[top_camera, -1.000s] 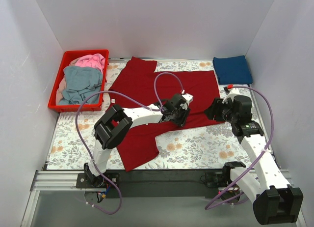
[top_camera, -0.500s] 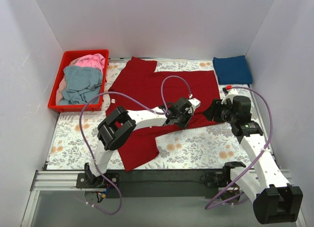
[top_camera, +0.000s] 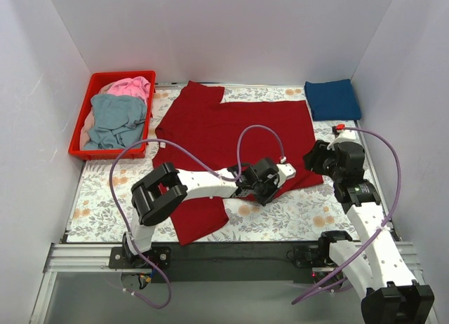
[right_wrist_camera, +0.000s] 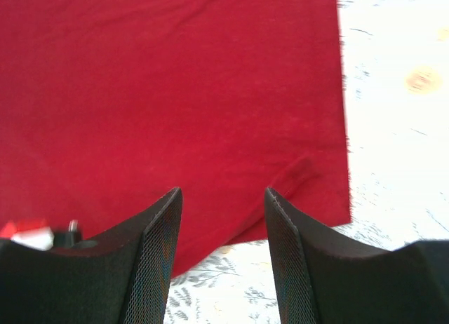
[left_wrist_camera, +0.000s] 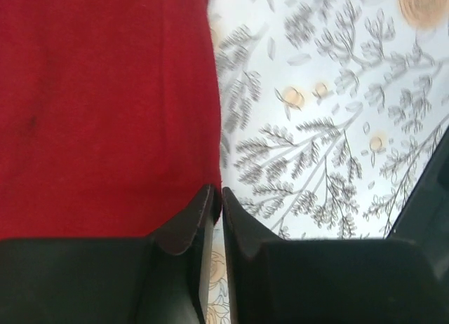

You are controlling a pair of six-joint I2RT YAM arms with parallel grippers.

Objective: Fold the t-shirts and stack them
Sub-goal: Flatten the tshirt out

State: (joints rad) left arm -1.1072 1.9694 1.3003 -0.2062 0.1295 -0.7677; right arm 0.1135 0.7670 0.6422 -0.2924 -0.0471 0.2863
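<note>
Here, white walls (top_camera: 210, 29) enclose a flower-patterned table (top_camera: 302, 210). At frame centre the left gripper (left_wrist_camera: 217, 192) pinches the dark red t-shirt (top_camera: 231, 127) at its hem, and the right gripper (right_wrist_camera: 221, 192) stands open.
</note>
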